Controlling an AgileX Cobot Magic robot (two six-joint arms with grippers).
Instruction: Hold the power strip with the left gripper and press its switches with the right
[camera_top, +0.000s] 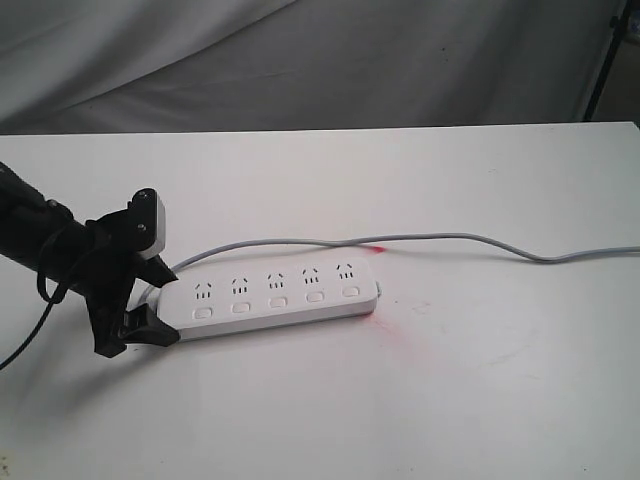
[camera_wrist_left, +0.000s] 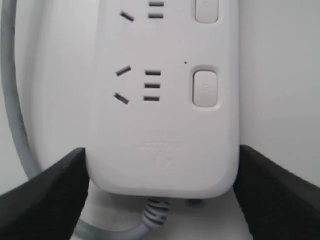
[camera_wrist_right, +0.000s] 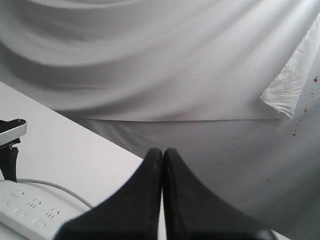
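The white power strip (camera_top: 280, 290) lies flat on the white table (camera_top: 450, 400), its row of switches (camera_top: 278, 303) along the near side. My left gripper (camera_top: 168, 300) is at the strip's left, cord end. In the left wrist view the strip (camera_wrist_left: 160, 115) fills the space between the two black fingers (camera_wrist_left: 50, 195), which press against both long sides, so the left gripper (camera_wrist_left: 162, 150) is shut on it. One switch (camera_wrist_left: 205, 88) sits just ahead of the grip. My right gripper (camera_wrist_right: 163, 151) is shut and empty, held high off the strip (camera_wrist_right: 25, 210), and is outside the exterior view.
The thin grey cord (camera_top: 450, 238) loops from the strip's left end behind it and runs off the table's right edge. A red glow (camera_top: 400, 320) tints the table by the strip's right end. Grey cloth (camera_top: 300, 60) hangs behind the far table edge.
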